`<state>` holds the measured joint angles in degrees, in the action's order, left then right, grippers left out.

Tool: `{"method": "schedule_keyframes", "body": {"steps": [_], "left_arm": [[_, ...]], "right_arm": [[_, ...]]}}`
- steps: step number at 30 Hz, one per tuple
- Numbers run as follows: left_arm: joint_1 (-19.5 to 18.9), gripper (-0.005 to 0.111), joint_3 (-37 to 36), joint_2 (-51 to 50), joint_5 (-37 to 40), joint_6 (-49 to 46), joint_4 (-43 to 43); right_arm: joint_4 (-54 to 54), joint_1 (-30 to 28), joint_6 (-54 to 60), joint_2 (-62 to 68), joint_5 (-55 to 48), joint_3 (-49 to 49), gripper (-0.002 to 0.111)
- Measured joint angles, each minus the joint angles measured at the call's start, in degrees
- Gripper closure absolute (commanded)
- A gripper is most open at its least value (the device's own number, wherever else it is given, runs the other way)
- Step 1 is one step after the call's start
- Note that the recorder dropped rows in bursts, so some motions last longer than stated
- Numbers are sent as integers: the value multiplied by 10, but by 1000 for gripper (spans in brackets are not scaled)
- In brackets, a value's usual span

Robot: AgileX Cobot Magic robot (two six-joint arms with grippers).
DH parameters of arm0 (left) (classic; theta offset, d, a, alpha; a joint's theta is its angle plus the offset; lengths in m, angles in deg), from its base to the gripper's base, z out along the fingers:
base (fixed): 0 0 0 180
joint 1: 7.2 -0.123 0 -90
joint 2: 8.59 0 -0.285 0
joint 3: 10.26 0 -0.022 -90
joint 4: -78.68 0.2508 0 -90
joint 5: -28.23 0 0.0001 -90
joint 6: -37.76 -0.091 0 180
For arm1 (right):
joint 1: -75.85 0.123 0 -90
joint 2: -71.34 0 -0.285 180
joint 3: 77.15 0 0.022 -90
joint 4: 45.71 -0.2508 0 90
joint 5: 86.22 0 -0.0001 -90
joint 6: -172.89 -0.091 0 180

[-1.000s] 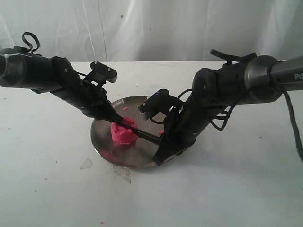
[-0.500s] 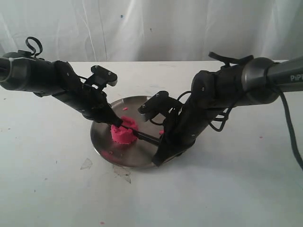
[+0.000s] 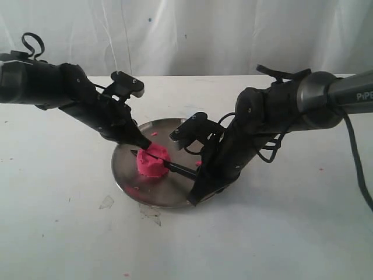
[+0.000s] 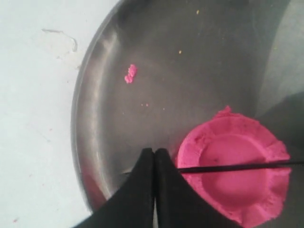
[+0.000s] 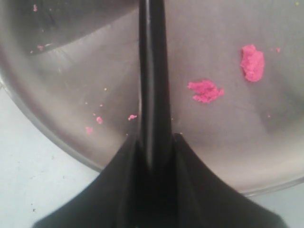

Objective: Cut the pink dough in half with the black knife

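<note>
Right tool [image 5: 154, 156] clamps the black knife [image 3: 169, 165], blade lying across the pink dough [image 3: 151, 162].

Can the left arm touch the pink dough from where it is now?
Probably yes. The left tool, shut, is held up right beside the pink dough on the steel plate, with nothing between them. Only the black knife, held by the right tool, lies across the dough's top.

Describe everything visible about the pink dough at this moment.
The pink dough is one bright pink, soft-looking mound with a pressed-in, dished top and a raised ragged rim. It sits on the round steel plate, still in one piece. The black knife lies across its top, held at the handle by the right gripper. The left gripper, fingers together, is held up right beside the mound. Small pink crumbs lie scattered on the plate.
</note>
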<state>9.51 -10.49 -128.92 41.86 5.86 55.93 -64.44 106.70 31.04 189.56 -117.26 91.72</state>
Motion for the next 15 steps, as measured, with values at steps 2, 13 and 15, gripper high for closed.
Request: {"method": "schedule_keyframes", "body": {"steps": [2,13,15], "left_arm": [[0,107,0,15,13,0,0],[0,107,0,39,79,0,0],[0,107,0,37,77,0,0]], "right_arm": [[0,0,0,0,0,0,108],[0,0,0,0,0,0,108],[0,0,0,0,0,0,108]]}}
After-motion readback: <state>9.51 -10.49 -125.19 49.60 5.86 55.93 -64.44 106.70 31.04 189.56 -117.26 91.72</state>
